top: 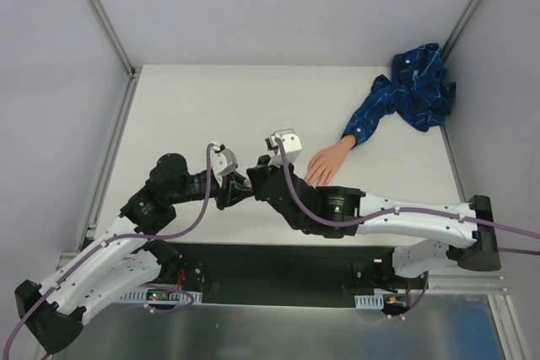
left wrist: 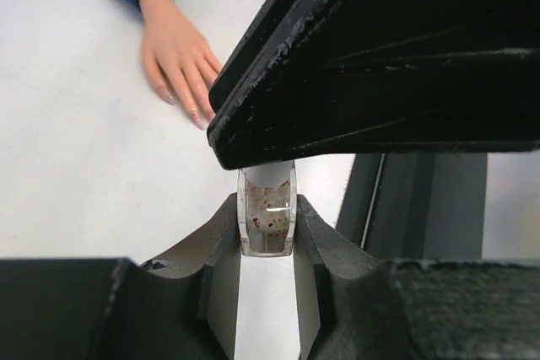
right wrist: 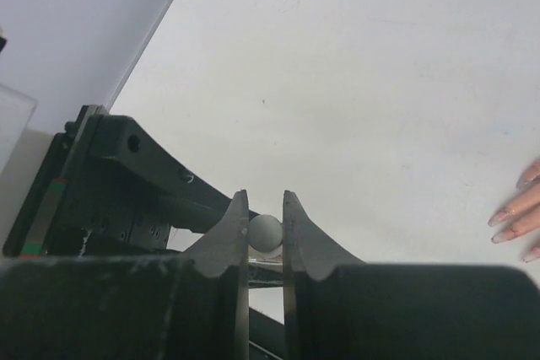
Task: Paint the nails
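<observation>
Top external: fixed high, behind left arm (top: pixel 126 238) and right arm (top: pixel 405 212), looking down and forward. The whole table (top: pixel 211 99) is in frame, seen from far off.

Left wrist: rides behind left gripper (left wrist: pixel 267 208) and looks along its fingers. It is very near the small clear bottle (left wrist: pixel 267 227) they clamp, and the right arm's black body blocks the upper right.

Right wrist: high over the tabletop, looking past right gripper (right wrist: pixel 265 201), which pinches a white knob (right wrist: pixel 266 232). Left arm hardware sits at left.

Shared: mannequin hand (top: pixel 325 162) is in all three (right wrist catches only fingertips at its right edge). Each wrist view sees the other arm.
</observation>
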